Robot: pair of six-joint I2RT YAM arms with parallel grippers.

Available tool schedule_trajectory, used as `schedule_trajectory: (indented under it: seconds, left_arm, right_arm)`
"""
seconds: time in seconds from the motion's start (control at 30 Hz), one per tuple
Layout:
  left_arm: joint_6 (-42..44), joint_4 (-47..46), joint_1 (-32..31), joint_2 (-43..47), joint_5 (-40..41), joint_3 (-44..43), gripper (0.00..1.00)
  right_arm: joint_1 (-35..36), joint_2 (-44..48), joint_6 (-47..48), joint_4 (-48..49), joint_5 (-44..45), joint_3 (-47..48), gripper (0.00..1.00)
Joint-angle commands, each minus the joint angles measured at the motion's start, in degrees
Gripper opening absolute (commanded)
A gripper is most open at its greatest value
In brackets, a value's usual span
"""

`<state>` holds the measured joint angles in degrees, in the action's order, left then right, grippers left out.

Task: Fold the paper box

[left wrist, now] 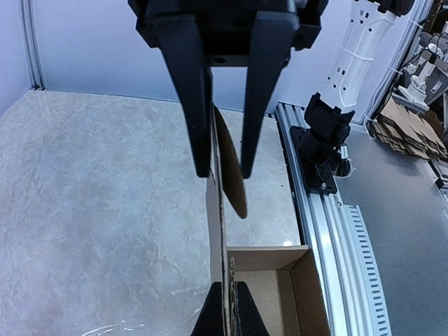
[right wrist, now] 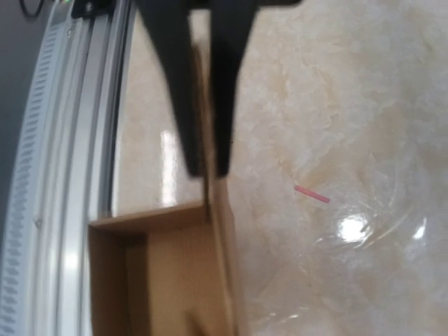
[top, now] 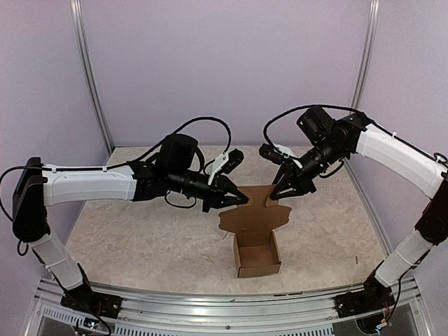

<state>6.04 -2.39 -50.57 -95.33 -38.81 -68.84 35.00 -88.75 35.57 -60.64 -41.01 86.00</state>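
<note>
Marbled surface (top: 140, 238) | paper box (top: 257, 260) stands open-topped, its rear flap (top: 253, 215) upright | left end effector (top: 243, 200) clamped on flap's left edge, above box | right end effector (top: 274, 198) astride flap's right tab, jaws narrow, grip unclear

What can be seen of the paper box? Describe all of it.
The plain brown cardboard paper box is half folded: an open-topped square tray with upright walls stands on the pale marbled table near the front rail. From its far wall a tall panel with side flaps and rounded tabs rises upright. The black left tool pinches the panel's top left; the black right tool straddles its top right, grip uncertain. The tray looks empty inside.
</note>
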Motion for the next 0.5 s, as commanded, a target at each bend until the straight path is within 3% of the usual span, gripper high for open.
schedule_trajectory:
  seconds: [0.0, 0.17, 0.47]
  left_arm:
    - [2.1, 3.9, -1.1, -0.8, 1.0, -1.4, 0.00]
    - [2.9, 4.3, -1.4, -0.7, 1.9, -1.5, 0.00]
    - [2.7, 4.4, -1.7, 0.0, 2.3, -1.0, 0.00]
  right_arm:
    - [0.4, -1.5, 0.7, -2.9, 0.0, 5.6, 0.30]
    - [1.0, -5.3, 0.0, -7.1, 0.1, 11.7, 0.41]
    - [4.3, -8.1, -0.3, -9.0, 6.2, 12.2, 0.40]
